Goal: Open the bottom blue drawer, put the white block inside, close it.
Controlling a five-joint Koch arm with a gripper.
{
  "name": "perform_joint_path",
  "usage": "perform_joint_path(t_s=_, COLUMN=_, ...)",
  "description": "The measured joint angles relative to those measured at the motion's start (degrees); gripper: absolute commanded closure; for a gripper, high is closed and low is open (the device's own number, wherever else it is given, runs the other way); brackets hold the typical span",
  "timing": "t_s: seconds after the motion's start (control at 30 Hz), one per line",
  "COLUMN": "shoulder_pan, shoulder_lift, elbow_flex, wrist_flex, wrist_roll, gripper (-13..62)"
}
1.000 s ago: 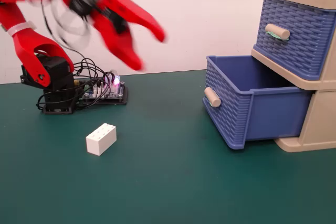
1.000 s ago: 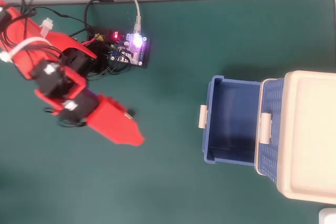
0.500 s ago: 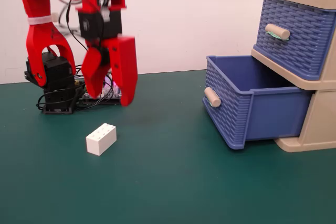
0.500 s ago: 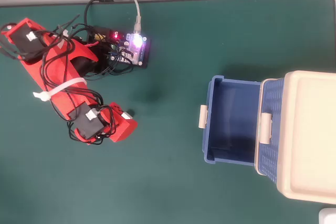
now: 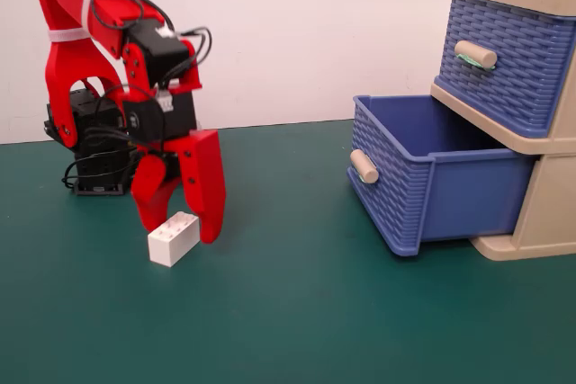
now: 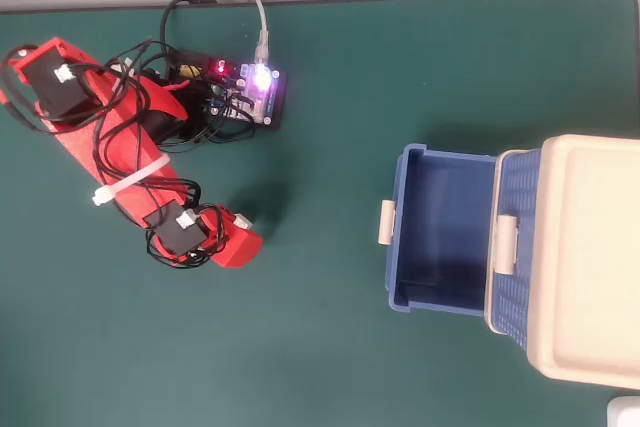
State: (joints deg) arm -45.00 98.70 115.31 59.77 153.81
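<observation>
**Tool spread over the block, drawer waiting open**

Now the tool (image 5: 182, 228) is seen in the fixed view pointing down with its red jaws parted, one on each side of the white block (image 5: 173, 239). The block lies flat on the green table (image 5: 297, 312), directly beneath the tool, with nothing yet gripped. Its long axis runs diagonally, from near left to far right in the fixed view, and the jaws appear to straddle it roughly across that axis, though whether a tip touches it cannot be told. In the overhead view the block is almost wholly hidden under the tool (image 6: 243, 237).

Well to the right of the block, the bottom blue drawer (image 5: 423, 177) stands pulled out of its beige cabinet (image 5: 549, 200), and its inside is seen empty (image 6: 440, 227). The upper drawer (image 5: 504, 51) is shut. The grasp is judged to be the step in hand.
</observation>
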Motion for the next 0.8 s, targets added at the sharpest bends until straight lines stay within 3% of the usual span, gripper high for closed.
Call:
perform_joint_path(t_s=0.1, shoulder_pan=0.0, shoulder_lift=0.0, elbow_flex=1.76, wrist_flex=0.09, wrist_roll=-0.7, gripper=27.8)
perform_joint_path(t_s=0.27, shoulder_pan=0.0, shoulder_lift=0.0, elbow_flex=1.76, wrist_flex=-0.09, wrist_roll=-2.72, gripper=58.0)
perform_joint_path(t_s=0.6, shoulder_pan=2.02, shoulder_lift=2.37, elbow_flex=0.53, wrist_flex=5.63, wrist_roll=-6.94, gripper=57.6)
perform_joint_path(t_s=0.7, shoulder_pan=3.25, shoulder_lift=6.06, elbow_flex=-12.3, wrist_flex=16.79, wrist_roll=-10.63, gripper=57.6)
perform_joint_path(t_s=0.8, shoulder_pan=3.08, shoulder_lift=6.15, elbow_flex=-35.86, wrist_flex=32.08, wrist_roll=-11.78, gripper=57.6)
